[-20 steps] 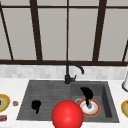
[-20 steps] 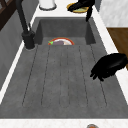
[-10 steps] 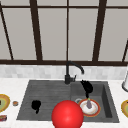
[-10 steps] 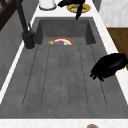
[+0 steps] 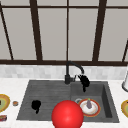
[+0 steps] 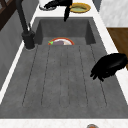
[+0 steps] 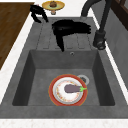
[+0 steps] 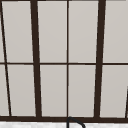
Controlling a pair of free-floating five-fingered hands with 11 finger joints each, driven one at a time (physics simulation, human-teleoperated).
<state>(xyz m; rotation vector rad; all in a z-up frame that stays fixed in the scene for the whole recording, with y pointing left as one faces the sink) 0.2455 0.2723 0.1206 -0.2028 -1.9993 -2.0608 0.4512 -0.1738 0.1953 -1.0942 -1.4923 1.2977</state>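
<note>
Front view: the right robot hand [image 5: 84, 80] is hanging further back than it was a second ago. It was nearer the sink's front edge, and it is now floating up by the spout of the faucet [image 5: 67, 75]. Its fingers are lying nearly straight, with one pointing down, and it is holding nothing. So the plate, with the eggplant [image 5: 89, 103] lying on it, is sitting untouched on the basin floor, just beside the drain, and the robot hand is well apart from it.

The left robot hand [image 5: 36, 105] is staying where it was, hovering over the ribbed drainboard [image 5: 47, 91]. Its fingers are loosely bent and it is gripping nothing.

In the right side view, the basin walls [image 7: 26, 75] are closing the plate in on all sides, but there is open floor around it. The faucet is standing close to the right robot hand on the window side, so room is tightest there. The space above the basin is lying open. A red ball [image 5: 67, 115] is showing in the foreground of the front view, between the drainboard and the plate. Another plate [image 5: 125, 108] is resting on the table [image 5: 10, 87] to the right of the sink.
</note>
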